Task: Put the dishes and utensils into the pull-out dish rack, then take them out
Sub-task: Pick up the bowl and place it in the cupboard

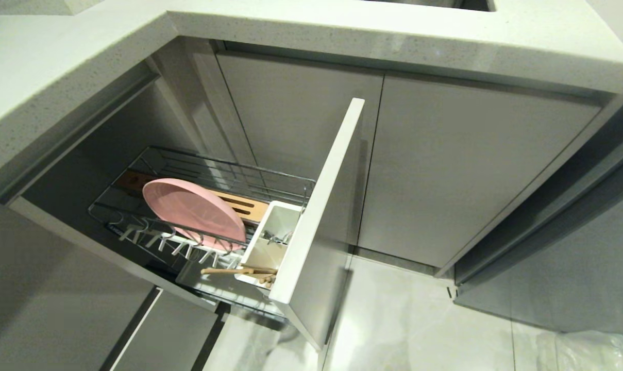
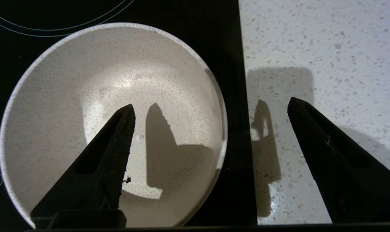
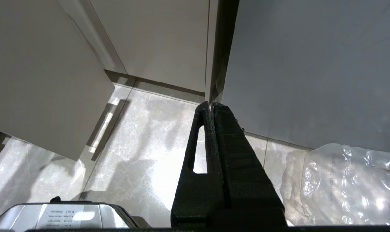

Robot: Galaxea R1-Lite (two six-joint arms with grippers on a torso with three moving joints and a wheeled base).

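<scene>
Bowl (image 2: 85, 96) sits on black cooktop (image 2: 230, 38) beside speckled counter (image 2: 327, 48), left tool (image 2: 211, 106) spread wide.

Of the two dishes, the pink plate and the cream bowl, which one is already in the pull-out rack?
The pink plate: it stands on edge in the wire rack. The cream bowl sits on a black surface beside the countertop.

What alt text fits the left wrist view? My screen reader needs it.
The open left pincer hangs over a speckled cream-white round bowl on a black glass cooktop, one finger above the bowl, the other above the speckled white stone counter.
</scene>
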